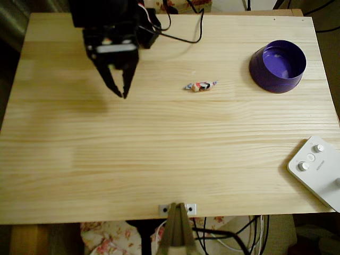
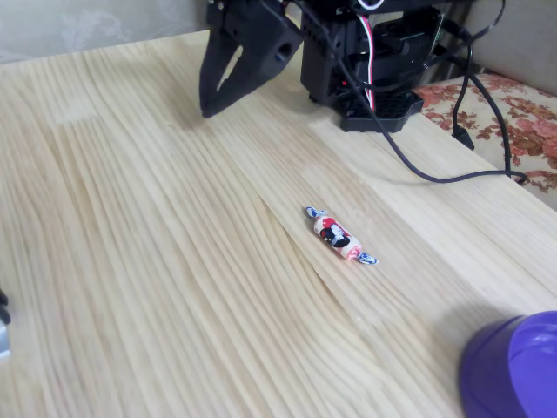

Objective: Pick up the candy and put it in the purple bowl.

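The candy [image 1: 201, 86] [image 2: 338, 235], a tiny white wrapped sweet with red and dark marks and twisted ends, lies on the wooden table near its middle back. To its right in the overhead view stands the purple bowl [image 1: 278, 66] [image 2: 513, 367], with nothing in it. My black gripper [image 1: 121, 91] [image 2: 210, 106] hangs over the table well to the left of the candy, tips pointing down. Its fingers are slightly apart at the base and nearly meet at the tips, with nothing between them.
A white device with round buttons [image 1: 317, 170] lies at the table's front right corner. The arm's black base and cables [image 2: 374, 70] sit at the back edge. A clamp [image 1: 177, 210] is fixed to the front edge.
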Robot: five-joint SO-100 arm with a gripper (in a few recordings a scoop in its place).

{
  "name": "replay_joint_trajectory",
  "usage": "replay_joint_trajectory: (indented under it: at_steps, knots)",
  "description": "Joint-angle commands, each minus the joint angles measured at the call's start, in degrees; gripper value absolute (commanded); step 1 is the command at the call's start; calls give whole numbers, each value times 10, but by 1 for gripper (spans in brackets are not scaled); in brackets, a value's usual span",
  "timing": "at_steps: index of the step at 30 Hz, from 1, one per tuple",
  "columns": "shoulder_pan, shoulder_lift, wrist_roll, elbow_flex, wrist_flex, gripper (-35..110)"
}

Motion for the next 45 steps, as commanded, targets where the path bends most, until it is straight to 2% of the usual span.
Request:
replay_joint_trajectory:
  at_steps: [1, 5, 10, 19, 25, 35, 45]
  knots:
    - [-45, -121, -47, -159, 16, -1]
    - [-133, -252, -61, -313, 78, -1]
    - [-262, -336, -85, -442, 153, -1]
    - [-442, -405, -140, -481, 185, -1]
    - [-563, -452, -118, -478, 170, 0]
    - [-581, -555, -134, -475, 82, 11]
    - [-547, -577, -127, -419, 69, 17]
